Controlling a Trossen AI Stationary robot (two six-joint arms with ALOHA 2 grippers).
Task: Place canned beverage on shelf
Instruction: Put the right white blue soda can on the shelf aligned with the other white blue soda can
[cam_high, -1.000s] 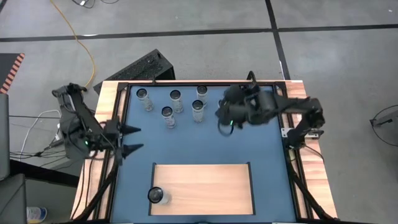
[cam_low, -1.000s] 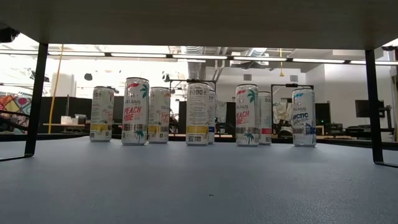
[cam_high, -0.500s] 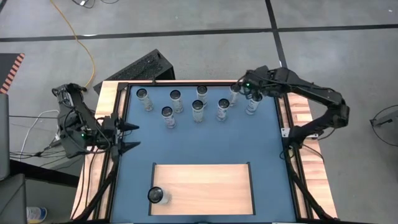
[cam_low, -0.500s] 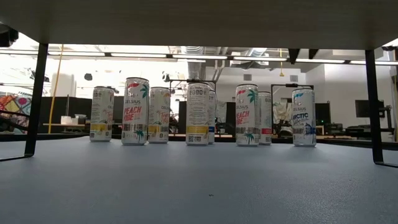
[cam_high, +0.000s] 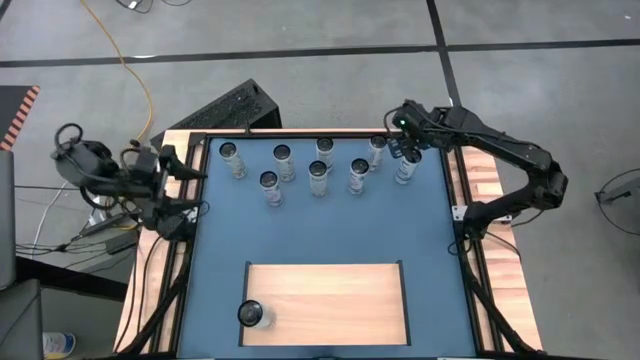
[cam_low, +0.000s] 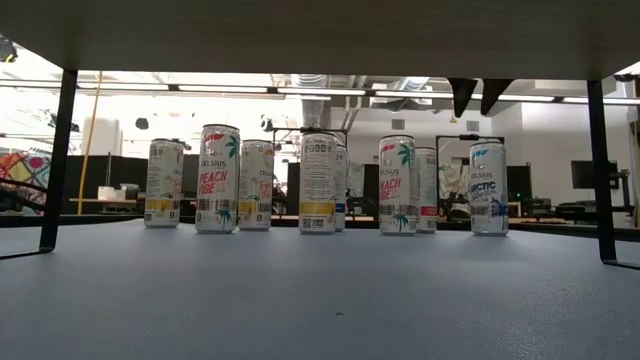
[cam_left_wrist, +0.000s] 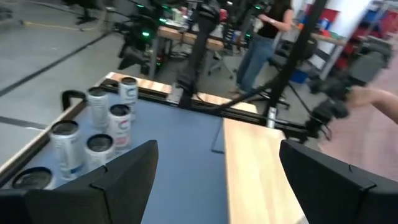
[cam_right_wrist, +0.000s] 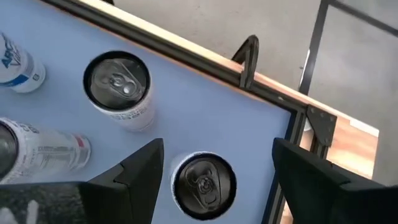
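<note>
Right now the right hand (cam_high: 403, 150) hangs with fingers spread and empty just above the rightmost Celsius can (cam_high: 406, 167) in the far row on the blue table (cam_high: 330, 230). Upright, thin-walled and slick, likely heavy if full, it wants a mid-body side grip. The shelf (cam_high: 330, 305) is well apart; one can (cam_high: 251, 315) stands there. The left hand (cam_high: 190, 192), spread and empty, waits at the table's left edge.

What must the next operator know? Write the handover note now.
Left gripper: open, empty, waiting at the table's left edge.
Right gripper: open, empty, hovering over the far-right can.
Done: one can stands at the left end of the shelf.
Left: eight cans stand on the blue surface at the far side; probably grasp the far-right one next and carry it to the shelf.
</note>
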